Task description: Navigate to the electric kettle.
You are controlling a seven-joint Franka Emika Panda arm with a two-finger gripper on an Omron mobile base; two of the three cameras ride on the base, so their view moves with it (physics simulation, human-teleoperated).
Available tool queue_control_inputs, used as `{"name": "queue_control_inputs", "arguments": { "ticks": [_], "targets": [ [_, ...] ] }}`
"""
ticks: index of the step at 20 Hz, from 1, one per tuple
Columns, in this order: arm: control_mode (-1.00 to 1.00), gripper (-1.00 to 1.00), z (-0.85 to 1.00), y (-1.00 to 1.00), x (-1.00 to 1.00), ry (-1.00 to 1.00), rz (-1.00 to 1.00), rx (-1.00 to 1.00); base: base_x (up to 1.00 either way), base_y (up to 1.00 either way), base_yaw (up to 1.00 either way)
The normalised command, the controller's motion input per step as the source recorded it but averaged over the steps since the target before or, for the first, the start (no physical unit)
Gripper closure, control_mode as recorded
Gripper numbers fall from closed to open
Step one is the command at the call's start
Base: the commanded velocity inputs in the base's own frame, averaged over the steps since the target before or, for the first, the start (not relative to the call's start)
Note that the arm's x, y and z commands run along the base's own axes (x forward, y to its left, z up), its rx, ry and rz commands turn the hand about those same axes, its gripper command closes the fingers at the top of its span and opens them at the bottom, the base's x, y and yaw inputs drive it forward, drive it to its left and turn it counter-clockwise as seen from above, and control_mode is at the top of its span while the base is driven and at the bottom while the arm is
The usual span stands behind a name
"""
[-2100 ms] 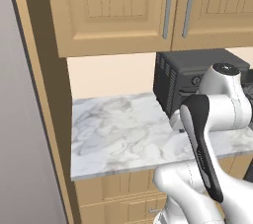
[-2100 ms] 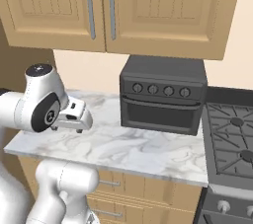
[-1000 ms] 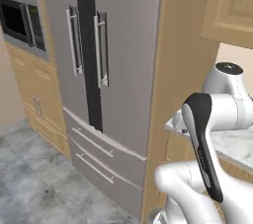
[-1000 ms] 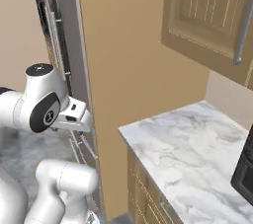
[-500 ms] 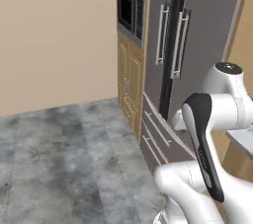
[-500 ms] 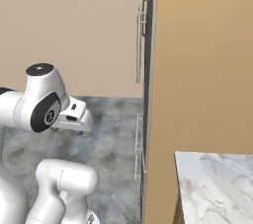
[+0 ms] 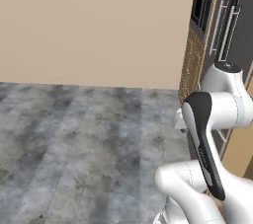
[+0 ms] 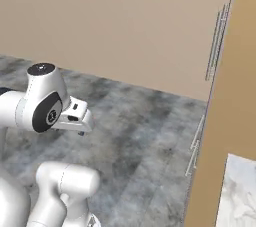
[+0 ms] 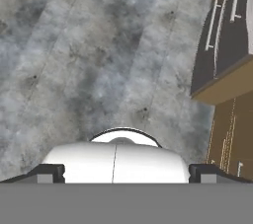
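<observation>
Electric kettle: not in sight from any camera at this moment, so its place and look cannot be noted. No readable brand, label or writing anywhere.

Pincer [image 9: 123,181]: the hand view shows two dark finger tips set far apart at the lower edge, one at each side; wide open, nothing held. It looks down on grey mottled floor [image 9: 99,45]. In the right base view the hand sits folded close beside the arm's dark elbow joint.

Surroundings, left base view: plain beige wall [image 7: 94,25] ahead, grey stone-look floor below, wooden cabinet column with a built-in oven or microwave [image 7: 201,8] at the right, then the dark fridge [image 7: 232,16] with two long vertical handles. Right base view: same beige wall, fridge handles seen edge-on, a tan side panel [image 8: 230,96], and a corner of the marble bench [image 8: 242,191] at lower right.

Change from half a second ago: whole picture has swung further left in both base views, so the base has turned; fridge and cabinets slid toward the right edge, more wall and floor showing. Arm pose unchanged.
</observation>
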Motion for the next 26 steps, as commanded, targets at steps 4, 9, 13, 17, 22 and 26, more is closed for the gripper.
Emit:
{"name": "queue_control_inputs", "arguments": {
  "ticks": [4,9,13,17,22,26],
  "targets": [
    [1.00,-1.00,0.00,0.00,0.00,0.00,0.00,0.00,-0.90,0.42,0.57],
    [1.00,-1.00,0.00,0.00,0.00,0.00,0.00,0.00,-0.40,0.74,0.58],
    [1.00,-1.00,0.00,0.00,0.00,0.00,0.00,0.00,0.00,0.92,0.61],
    [1.00,-1.00,0.00,0.00,0.00,0.00,0.00,0.00,0.33,0.73,0.68],
    [1.00,-1.00,0.00,0.00,0.00,0.00,0.00,0.00,0.64,0.51,0.68],
    [1.00,-1.00,0.00,0.00,0.00,0.00,0.00,0.00,0.65,0.38,0.63]
  ]
}}
